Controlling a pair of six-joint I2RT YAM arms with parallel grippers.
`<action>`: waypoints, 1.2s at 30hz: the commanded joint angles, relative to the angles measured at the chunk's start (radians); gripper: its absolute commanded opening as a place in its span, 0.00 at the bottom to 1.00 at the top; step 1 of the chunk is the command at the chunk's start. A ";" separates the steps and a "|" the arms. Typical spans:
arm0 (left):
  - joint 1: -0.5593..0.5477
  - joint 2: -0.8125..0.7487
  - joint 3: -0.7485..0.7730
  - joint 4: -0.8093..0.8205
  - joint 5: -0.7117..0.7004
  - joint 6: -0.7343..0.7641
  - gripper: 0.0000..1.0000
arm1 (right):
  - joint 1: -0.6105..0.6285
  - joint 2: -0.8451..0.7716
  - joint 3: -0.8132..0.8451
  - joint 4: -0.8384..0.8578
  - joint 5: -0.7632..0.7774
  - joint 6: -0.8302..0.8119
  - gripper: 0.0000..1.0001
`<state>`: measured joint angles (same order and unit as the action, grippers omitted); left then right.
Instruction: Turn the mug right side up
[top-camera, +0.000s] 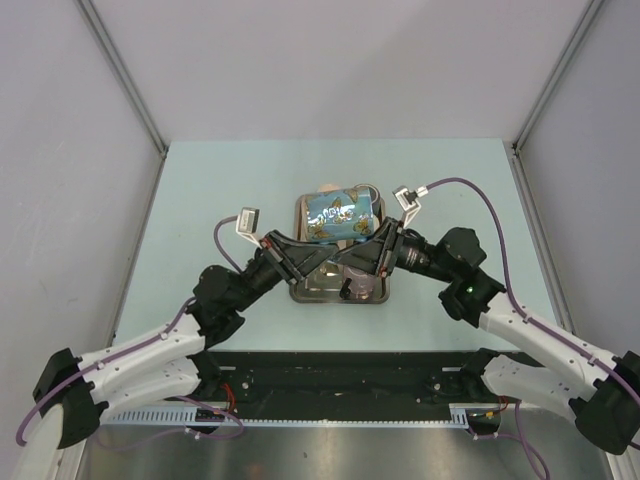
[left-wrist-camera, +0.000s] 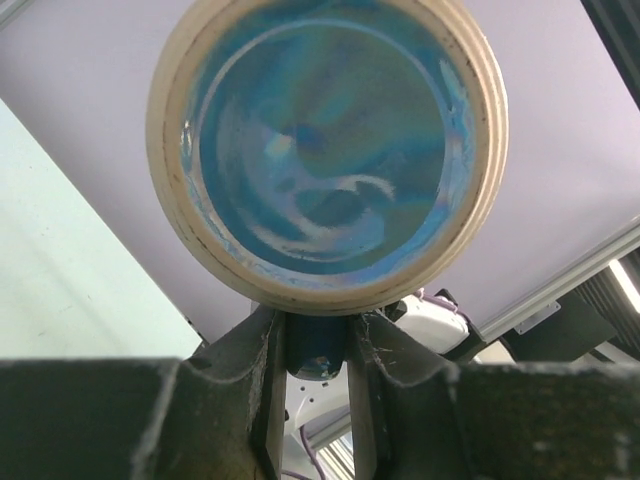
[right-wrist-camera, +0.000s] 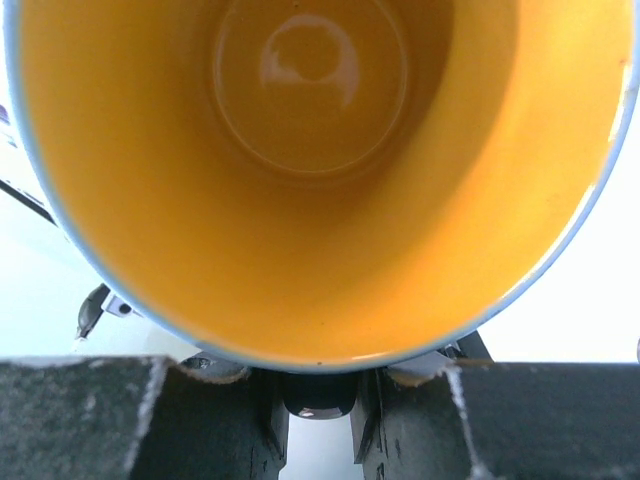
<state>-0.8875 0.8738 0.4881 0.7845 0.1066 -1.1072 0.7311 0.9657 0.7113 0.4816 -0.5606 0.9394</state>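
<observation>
The mug is blue-patterned with a yellow inside. It lies on its side in the air above the metal tray, mouth to the right. My left gripper is shut on its dark handle. The left wrist view shows the mug's blue glazed base just above my left gripper. My right gripper is shut on the same handle from the other side. The right wrist view looks into the mug's yellow interior above my right gripper.
The square tray lies in the middle of the pale green table. Grey walls and metal frame posts close in the sides and back. The two arms meet over the tray's near half.
</observation>
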 joint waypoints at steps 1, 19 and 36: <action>-0.010 -0.079 0.014 0.036 -0.013 0.033 0.31 | -0.004 -0.048 0.070 -0.084 0.059 -0.165 0.00; 0.044 -0.268 -0.043 -0.183 -0.103 0.078 0.77 | -0.137 -0.143 0.073 -0.179 0.054 -0.168 0.00; 0.055 -0.409 0.083 -0.939 -0.380 0.139 0.79 | -0.477 0.353 0.672 -1.064 0.976 -0.533 0.00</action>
<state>-0.8394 0.4648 0.5514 0.0254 -0.2371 -0.9752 0.3641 1.1774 1.2610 -0.5198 0.1322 0.4942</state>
